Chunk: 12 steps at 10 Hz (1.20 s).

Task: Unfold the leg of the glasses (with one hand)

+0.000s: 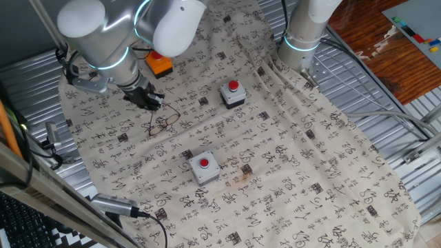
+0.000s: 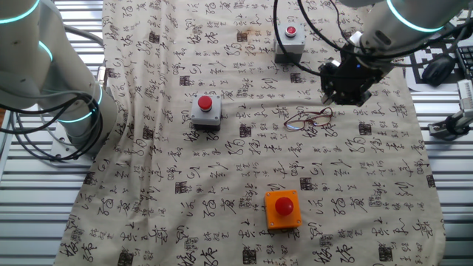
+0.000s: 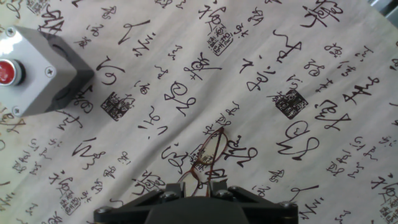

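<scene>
Glasses (image 3: 205, 163) lie on the printed cloth (image 3: 261, 56) that covers the counter, thin reddish-brown wire frame with clear lenses, between the grey button boxes and my end of the cloth. In one fixed view they (image 1: 163, 122) sit just below and to the right of my pincer (image 1: 146, 98); in the other fixed view they (image 2: 308, 117) lie just beside and below it (image 2: 347, 87).

Pincer state: the hand view shows only the dark base of my fingers along the bottom edge, with the near end of the frame in view between them, below and not touching. I cannot tell whether the tips are spread or pressed together above the wire; neither fixed view resolves it.

Step in hand, my judgement: approach to the glasses, whose legs are open. One thin wire angles away from the lens part, which is an open leg. Both legs read as open.

Next move calls for: no outward sweep, as the legs are already open. The glasses are light and will likely slide if pushed.

Nearby: grey box with red button (image 3: 31, 71), well apart from the glasses.
</scene>
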Each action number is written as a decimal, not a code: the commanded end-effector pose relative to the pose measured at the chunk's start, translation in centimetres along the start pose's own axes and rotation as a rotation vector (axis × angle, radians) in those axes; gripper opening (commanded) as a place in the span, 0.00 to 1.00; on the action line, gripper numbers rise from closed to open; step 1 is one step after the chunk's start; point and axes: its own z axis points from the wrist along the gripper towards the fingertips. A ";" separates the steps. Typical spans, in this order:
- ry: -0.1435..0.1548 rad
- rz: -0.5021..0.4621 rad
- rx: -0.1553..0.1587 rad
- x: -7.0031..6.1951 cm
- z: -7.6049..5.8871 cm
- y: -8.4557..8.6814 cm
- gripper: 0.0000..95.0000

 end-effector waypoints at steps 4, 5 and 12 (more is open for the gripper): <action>-0.008 0.001 -0.001 0.9 0.4 -0.6 0.00; -0.011 0.007 0.001 0.9 0.4 -0.6 0.00; -0.047 -0.016 0.005 0.9 0.4 -0.6 0.00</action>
